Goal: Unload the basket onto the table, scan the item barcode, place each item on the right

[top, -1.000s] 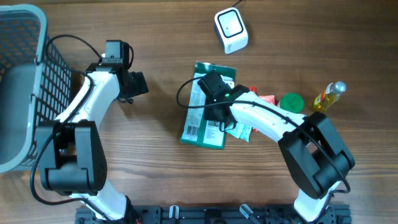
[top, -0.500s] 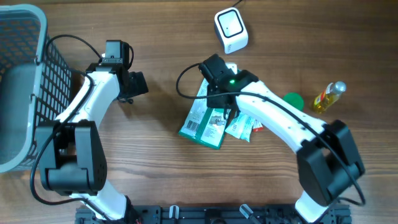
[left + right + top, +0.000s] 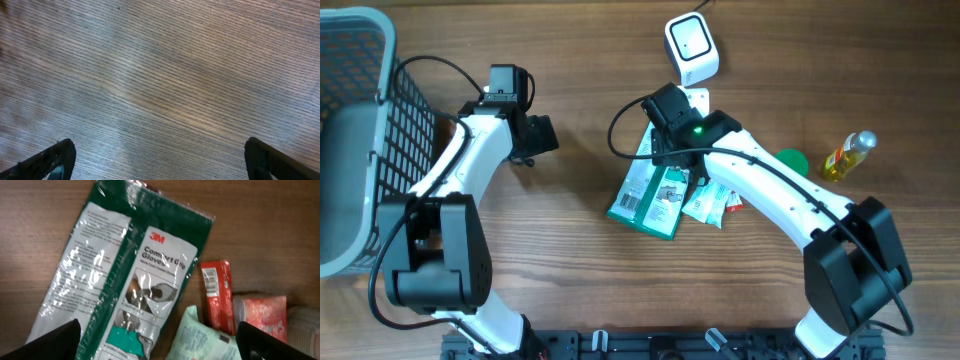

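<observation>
hovering over glove packet (image 3: pixel 115 275), fingers (image 3: pixel 50 344) spread

The overhead camera looks straight down on the wooden table (image 3: pixel 570 280) from far enough to take in both arms, the basket (image 3: pixel 360 140) at the left edge and the scanner (image 3: pixel 691 47) near the top. The left wrist camera faces down at bare wood from close by, its own fingertips (image 3: pixel 55 157) in the bottom corners. The right wrist camera looks down from close over the green glove pack (image 3: pixel 115 280) and small packets (image 3: pixel 217 295). The overhead view shares these, partly hidden under the right arm (image 3: pixel 770 190).
</observation>
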You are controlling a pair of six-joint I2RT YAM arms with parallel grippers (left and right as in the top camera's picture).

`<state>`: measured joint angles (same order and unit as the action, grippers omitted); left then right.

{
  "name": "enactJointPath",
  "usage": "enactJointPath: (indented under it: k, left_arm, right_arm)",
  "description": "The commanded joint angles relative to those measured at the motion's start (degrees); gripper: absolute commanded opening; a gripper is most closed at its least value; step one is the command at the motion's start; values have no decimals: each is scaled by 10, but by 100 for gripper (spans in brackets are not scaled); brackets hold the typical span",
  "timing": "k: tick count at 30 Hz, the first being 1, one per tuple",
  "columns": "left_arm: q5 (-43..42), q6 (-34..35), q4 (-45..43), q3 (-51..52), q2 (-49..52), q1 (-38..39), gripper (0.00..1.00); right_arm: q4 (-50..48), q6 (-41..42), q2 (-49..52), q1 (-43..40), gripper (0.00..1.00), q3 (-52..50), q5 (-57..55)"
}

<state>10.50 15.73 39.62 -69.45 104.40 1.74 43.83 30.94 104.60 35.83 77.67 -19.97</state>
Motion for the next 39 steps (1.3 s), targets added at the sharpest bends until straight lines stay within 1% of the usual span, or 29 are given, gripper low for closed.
enactJointPath:
  k: [1, 10, 26, 31, 34, 39]
  left_arm:
    - [5, -3, -2, 4, -7, -4, 100]
    - [5, -3, -2, 4, -7, -4, 100]
    - [5, -3, -2, 4, -7, -4, 100]
    - [5, -3, -2, 4, -7, -4, 100]
    - [5, -3, -2, 4, -7, -4, 100]
    - [5, -3, -2, 4, -7, -4, 100]
  right_arm:
    - [-16, -9, -8, -2, 100, 3, -7]
    - [-33, -9, -8, -2, 100, 3, -7]
    - [-34, -10, -12, -2, 100, 2, -7]
    - [-35, -9, -63, -2, 100, 2, -7]
    - [-48, -17, -121, -12, 99, 2, -33]
    - [-77, -24, -219, -48, 100, 2, -24]
